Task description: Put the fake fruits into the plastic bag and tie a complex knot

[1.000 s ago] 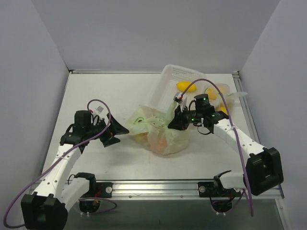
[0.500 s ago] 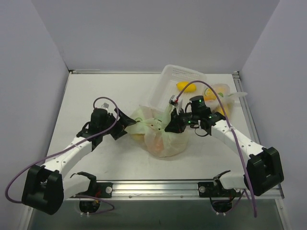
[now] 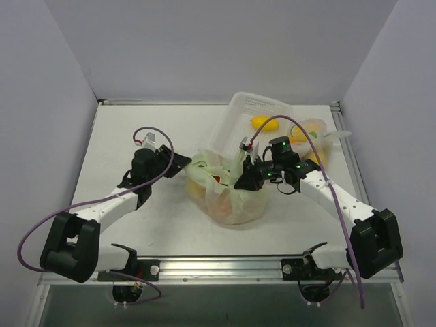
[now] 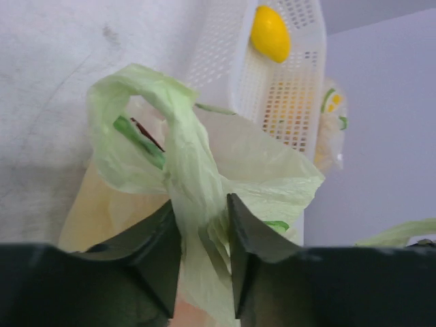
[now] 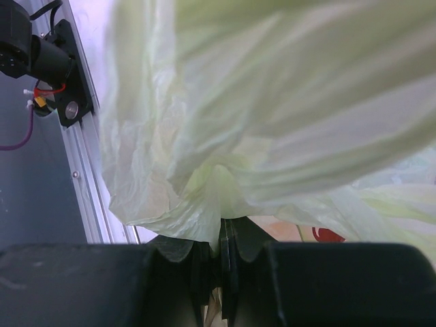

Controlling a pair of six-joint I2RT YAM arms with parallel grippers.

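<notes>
The pale green plastic bag (image 3: 231,199) sits mid-table, with orange and red fake fruits (image 3: 216,180) showing inside it. My left gripper (image 3: 179,170) is at the bag's left handle. In the left wrist view its fingers (image 4: 163,252) stand either side of the twisted handle strip (image 4: 194,170), part closed but still open (image 4: 201,228). My right gripper (image 3: 244,180) is shut on a bunch of the bag's film at its right top (image 5: 221,235). The film (image 5: 272,102) fills the right wrist view. A yellow lemon (image 3: 259,122) lies in the basket.
A white slotted basket (image 3: 248,112) stands tilted just behind the bag, seen too from the left wrist (image 4: 289,95). A clear bag with more fruit (image 3: 315,136) lies at the back right. Metal rail (image 3: 225,266) along the near edge.
My left arm has swung right to the bag's left handle and its jaws have narrowed around it. The right gripper has shifted slightly left, still holding the bag.
</notes>
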